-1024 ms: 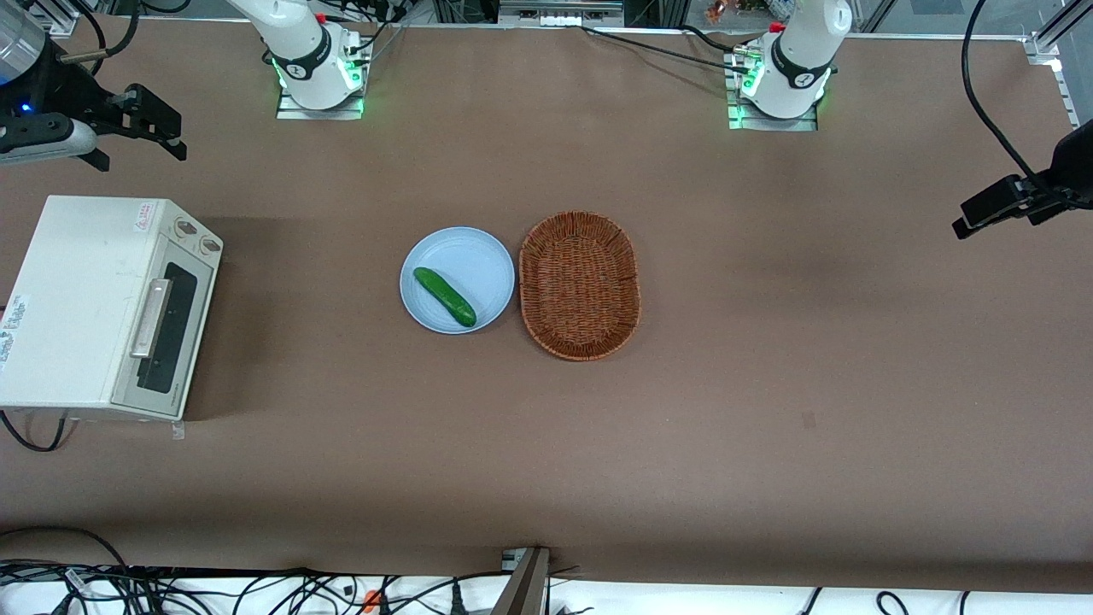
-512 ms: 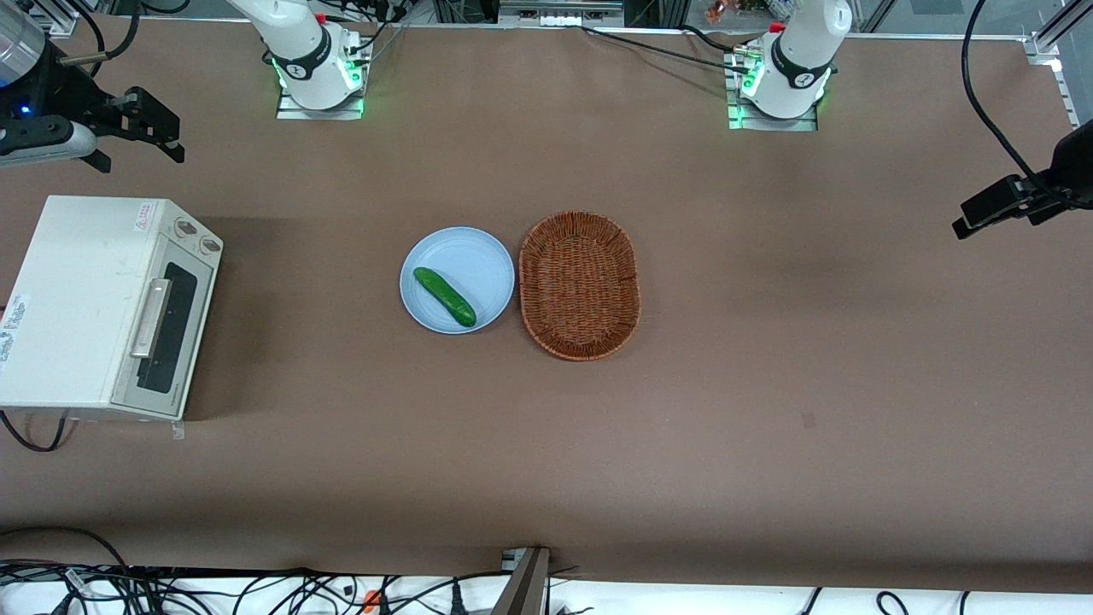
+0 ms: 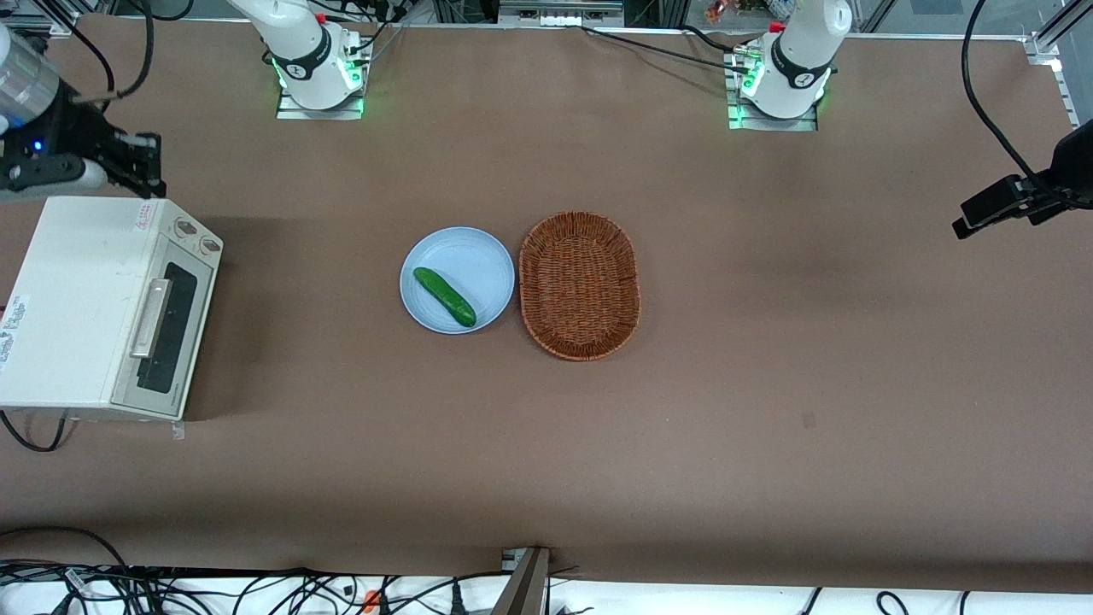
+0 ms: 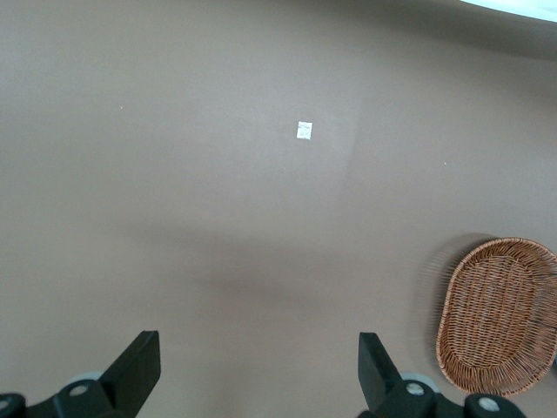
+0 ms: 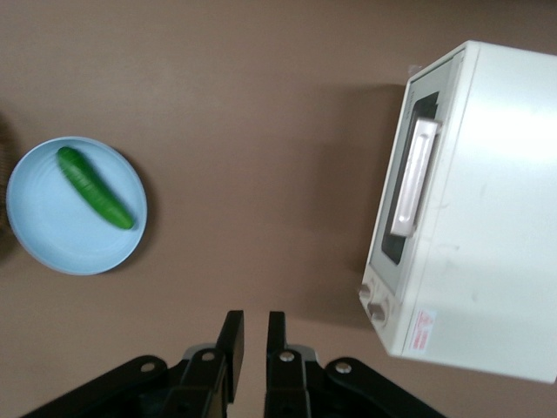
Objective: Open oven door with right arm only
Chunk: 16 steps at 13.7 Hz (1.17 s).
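Observation:
The cream toaster oven stands at the working arm's end of the table. Its oven door is closed, with a dark glass window and a long silver bar handle. The right arm's black gripper hangs in the air by the oven's edge farthest from the front camera, above the knob panel end. It touches nothing. Its fingers stand close together with only a narrow gap and hold nothing. The right wrist view shows the gripper, the closed door and the handle.
A light blue plate with a green cucumber lies mid-table, beside a brown wicker basket. Two round knobs sit on the oven's front beside the door. The plate also shows in the right wrist view.
The right gripper has come down a little, from just beyond the oven to just above its farthest edge. The oven door has not moved.

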{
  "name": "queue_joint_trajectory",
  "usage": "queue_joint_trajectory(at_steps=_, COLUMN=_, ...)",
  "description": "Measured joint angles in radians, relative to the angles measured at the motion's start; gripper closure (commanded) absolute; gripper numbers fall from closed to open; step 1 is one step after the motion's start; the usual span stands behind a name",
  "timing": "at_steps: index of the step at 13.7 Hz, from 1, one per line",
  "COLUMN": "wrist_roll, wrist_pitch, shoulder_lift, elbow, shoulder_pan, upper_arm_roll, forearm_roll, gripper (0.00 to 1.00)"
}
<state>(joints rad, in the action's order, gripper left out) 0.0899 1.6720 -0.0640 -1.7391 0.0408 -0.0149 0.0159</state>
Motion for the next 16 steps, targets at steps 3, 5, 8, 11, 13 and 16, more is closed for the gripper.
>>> queue_joint_trajectory(at_steps=3, wrist_roll=0.059, wrist_pitch=0.158, shoulder_lift=0.097, elbow=-0.042, shoulder_pan=-0.002, upper_arm_roll=0.044, forearm_roll=0.007, gripper=1.00)
queue_joint_trajectory(at_steps=5, wrist_roll=0.118, wrist_pitch=0.249, shoulder_lift=0.175, elbow=-0.058, shoulder_pan=-0.005, upper_arm_roll=0.096, forearm_roll=0.008, gripper=1.00)
queue_joint_trajectory(at_steps=8, wrist_roll=0.195, wrist_pitch=0.372, shoulder_lift=0.282, elbow=-0.061, shoulder_pan=-0.014, upper_arm_roll=0.154, forearm_roll=0.008, gripper=1.00)
queue_joint_trajectory(at_steps=11, wrist_roll=0.214, wrist_pitch=0.451, shoulder_lift=0.343, elbow=-0.060, shoulder_pan=-0.015, upper_arm_roll=0.174, forearm_roll=0.009, gripper=1.00)
queue_joint_trajectory(at_steps=13, wrist_roll=0.218, wrist_pitch=0.474, shoulder_lift=0.359, elbow=-0.060, shoulder_pan=-0.015, upper_arm_roll=0.177, forearm_roll=0.009, gripper=1.00)
queue_joint_trajectory(at_steps=16, wrist_roll=0.220, wrist_pitch=0.477, shoulder_lift=0.363, elbow=-0.060, shoulder_pan=-0.020, upper_arm_roll=0.183, forearm_roll=0.018, gripper=1.00)
